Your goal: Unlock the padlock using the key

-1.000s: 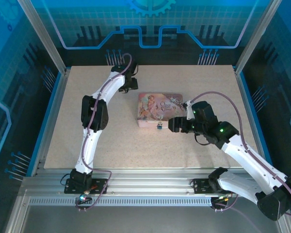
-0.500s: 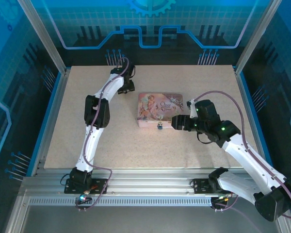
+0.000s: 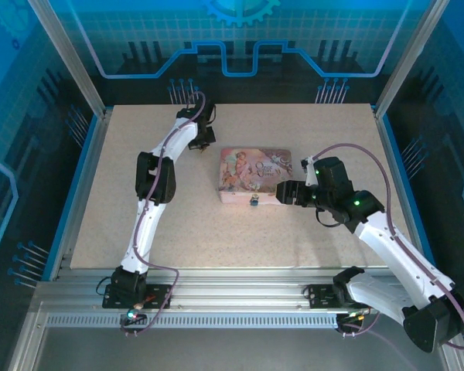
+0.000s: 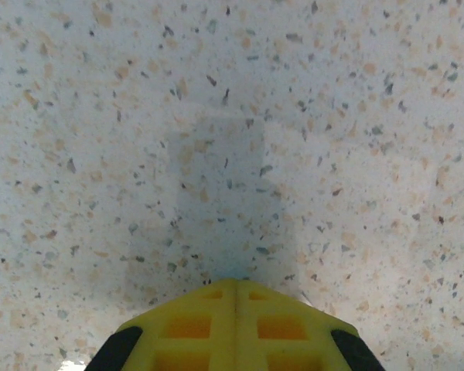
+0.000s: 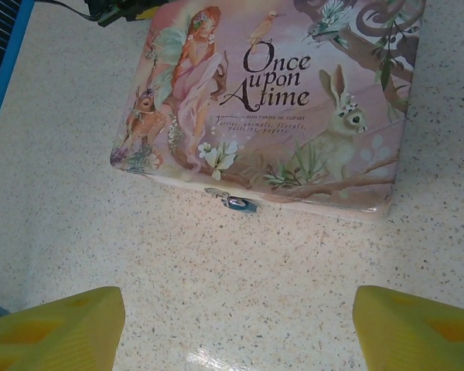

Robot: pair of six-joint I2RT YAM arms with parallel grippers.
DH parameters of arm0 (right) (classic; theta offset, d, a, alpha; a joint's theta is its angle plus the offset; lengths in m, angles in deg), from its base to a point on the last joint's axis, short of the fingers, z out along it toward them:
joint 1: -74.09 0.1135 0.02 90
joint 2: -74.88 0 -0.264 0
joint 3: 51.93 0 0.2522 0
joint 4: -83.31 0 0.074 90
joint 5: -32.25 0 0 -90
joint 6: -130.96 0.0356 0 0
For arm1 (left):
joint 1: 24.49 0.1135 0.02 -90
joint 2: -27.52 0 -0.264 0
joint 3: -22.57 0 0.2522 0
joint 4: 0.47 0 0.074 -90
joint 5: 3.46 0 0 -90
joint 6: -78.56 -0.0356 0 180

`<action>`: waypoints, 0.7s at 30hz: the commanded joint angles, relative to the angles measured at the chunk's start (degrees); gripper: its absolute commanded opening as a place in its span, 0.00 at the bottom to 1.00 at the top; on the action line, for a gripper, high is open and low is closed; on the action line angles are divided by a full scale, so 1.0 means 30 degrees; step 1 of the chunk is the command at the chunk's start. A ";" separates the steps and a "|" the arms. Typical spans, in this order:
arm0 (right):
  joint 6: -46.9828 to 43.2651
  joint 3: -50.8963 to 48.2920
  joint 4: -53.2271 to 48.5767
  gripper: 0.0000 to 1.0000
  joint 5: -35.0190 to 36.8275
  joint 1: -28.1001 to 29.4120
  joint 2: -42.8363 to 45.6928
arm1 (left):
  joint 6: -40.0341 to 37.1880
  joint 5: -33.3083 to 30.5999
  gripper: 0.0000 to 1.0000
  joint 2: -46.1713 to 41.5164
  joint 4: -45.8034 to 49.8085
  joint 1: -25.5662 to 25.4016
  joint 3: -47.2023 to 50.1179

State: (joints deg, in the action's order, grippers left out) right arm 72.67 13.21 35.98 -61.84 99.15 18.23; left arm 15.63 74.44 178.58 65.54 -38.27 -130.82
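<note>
Top view, change: the left arm's wrist is sitting a touch nearer the front than a second ago; the right arm's elbow is sitting farther left; tin and padlock are lying as before.
Top view, left gripper (image 3: 207,137): pointing down at the far-left part of the table (image 3: 332,131), well apart from the tin.
Top view, right gripper (image 3: 283,192): hovering just beside the right end of the pink tin box (image 3: 255,174).
Top view, padlock (image 3: 254,201): hanging at the tin's near edge, about midway along it.
Top view, room: bare tabletop is lying open on all sides of the tin, with blue rails edging left and right.
Top view, count: two arms, one tin, one padlock.
Left wrist, left gripper (image 4: 236,309): the yellow pads are pressing together with no gap, low over speckled table (image 4: 232,116); the key is too small to make out there.
Right wrist, right gripper (image 5: 236,332): fingers (image 5: 54,328) are standing wide apart, gripping nothing.
Right wrist, padlock (image 5: 238,203): bluish body is hanging from the clasp on the tin box (image 5: 271,100) front edge, touching the table (image 5: 216,270), ahead of the open jaws with bare surface between.
Right wrist, edges: the blue rail is showing at the upper left.
</note>
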 commanded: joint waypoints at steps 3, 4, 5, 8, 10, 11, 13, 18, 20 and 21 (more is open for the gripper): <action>0.0255 -0.0221 0.0571 0.79 -0.0646 -0.0210 -0.0233 | -0.0468 0.0528 0.00 -0.2307 0.0200 -0.0181 0.1616; 0.0312 -0.0221 0.0721 0.79 -0.0780 -0.0223 -0.0288 | -0.0545 0.0615 0.00 -0.2850 0.0115 -0.0182 0.2013; 0.0343 -0.0221 0.0889 0.79 -0.0909 -0.0216 -0.0402 | -0.0669 0.0730 0.00 -0.3512 -0.0037 -0.0182 0.2465; 0.0462 -0.0677 0.1163 0.79 -0.1120 -0.0226 -0.0536 | -0.0881 0.0961 0.00 -0.5003 -0.0394 -0.0209 0.3474; 0.0512 -0.0718 0.1225 0.79 -0.1210 -0.0181 -0.0444 | -0.0941 0.1238 0.10 -0.5403 -0.0248 -0.0226 0.3624; 0.0506 -0.0771 0.1199 0.79 -0.1205 -0.0179 -0.0334 | -0.0965 0.1334 0.24 -0.5413 -0.0086 -0.0267 0.3596; 0.0563 -0.0943 0.1142 0.79 -0.1112 -0.0181 -0.0017 | -0.0965 0.1436 0.37 -0.5305 0.0087 -0.0371 0.3615; 0.0536 -0.1274 0.0506 0.79 -0.0660 -0.0194 0.0981 | -0.0579 0.1643 0.50 -0.4248 0.0241 -0.0591 0.3338; 0.0450 -0.1308 0.0251 0.79 -0.0483 -0.0227 0.1249 | -0.0426 0.1601 0.50 -0.3647 0.0434 -0.0623 0.2926; 0.0391 -0.1287 0.0126 0.79 -0.0381 -0.0209 0.1344 | -0.0387 0.1601 0.50 -0.3346 0.0551 -0.0650 0.2698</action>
State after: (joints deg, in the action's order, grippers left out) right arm 73.78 9.69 37.78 -63.99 99.15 20.81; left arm 13.95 78.03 165.27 64.64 -39.67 -120.94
